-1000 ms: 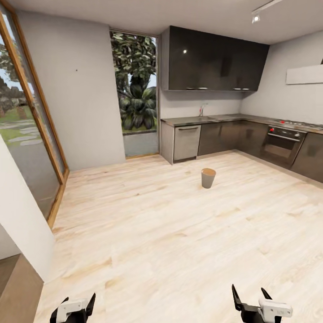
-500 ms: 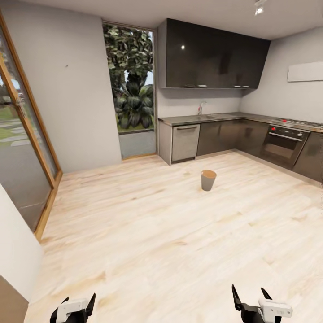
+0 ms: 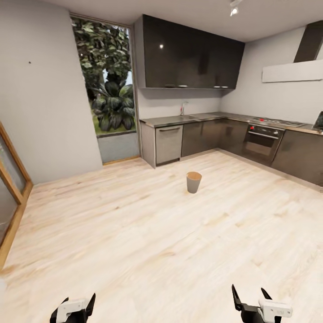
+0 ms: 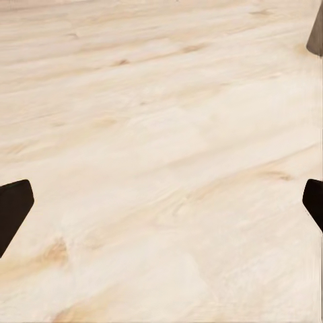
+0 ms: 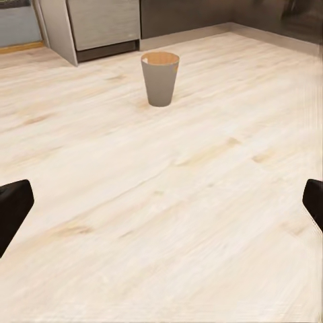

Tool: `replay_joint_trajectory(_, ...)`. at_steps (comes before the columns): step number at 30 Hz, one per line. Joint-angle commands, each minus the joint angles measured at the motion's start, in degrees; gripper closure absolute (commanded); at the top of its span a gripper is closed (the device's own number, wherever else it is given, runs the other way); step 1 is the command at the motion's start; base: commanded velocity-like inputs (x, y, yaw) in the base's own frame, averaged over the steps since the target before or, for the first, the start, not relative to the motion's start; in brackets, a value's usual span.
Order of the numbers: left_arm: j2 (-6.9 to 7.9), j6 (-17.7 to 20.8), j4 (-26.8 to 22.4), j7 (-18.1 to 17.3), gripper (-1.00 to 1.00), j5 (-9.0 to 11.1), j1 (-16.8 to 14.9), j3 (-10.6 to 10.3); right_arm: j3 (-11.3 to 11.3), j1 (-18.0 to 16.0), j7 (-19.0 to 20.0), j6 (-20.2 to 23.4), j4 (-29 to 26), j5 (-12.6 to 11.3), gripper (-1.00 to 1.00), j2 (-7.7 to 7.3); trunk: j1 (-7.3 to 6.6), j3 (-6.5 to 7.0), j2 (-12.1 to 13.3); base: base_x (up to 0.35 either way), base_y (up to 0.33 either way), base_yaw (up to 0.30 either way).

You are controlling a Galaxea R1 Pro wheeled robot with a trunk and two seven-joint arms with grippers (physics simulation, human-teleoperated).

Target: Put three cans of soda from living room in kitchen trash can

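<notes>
Tash can (image 3: 194,181) stands upright on the light wood floor (image 3: 134,233) of the kitchen, well ahead of the robot, near the dark cabinets (image 3: 211,137). Left end effector (image 3: 74,309) and right end effector (image 3: 251,303): fingers spread apart, both empty, low over bare floor

Both grippers are cut by the head view's lower edge: of the left gripper (image 3: 77,306) and right gripper (image 3: 251,299) just finger tips and white housings show. In each wrist view the fingers (image 4: 12,210) are cropped to dark tips at the side edges. The bin (image 4: 316,33) is a grey sliver at the left wrist view's edge. The bin's depths (image 5: 160,59) are hidden by its rim. The hood (image 3: 291,69) runs off frame.
</notes>
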Motion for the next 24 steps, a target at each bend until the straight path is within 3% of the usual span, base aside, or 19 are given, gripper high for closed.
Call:
replay_joint_trajectory(1,0.0,0.0,0.0,0.0,-1.0,0.0,0.0,0.0,0.0,0.0,0.0,0.0,0.0,0.0,-1.0,0.0,0.0,0.03,0.0,0.323,0.0,-0.252)
replay_joint_trajectory(14,0.0,0.0,-0.1,0.0,-1.0,0.0,0.0,0.0,-0.1,0.0,0.2,-0.1,-0.1,0.1,-1.0,0.01,0.0,0.31,0.0,0.323,0.0,-0.243)
replay_joint_trajectory(24,0.0,-0.1,-0.3,0.0,-1.0,0.0,0.0,0.0,0.0,0.0,0.4,0.0,0.0,0.2,-1.0,-0.01,0.0,0.33,0.0,0.323,0.0,-0.045)
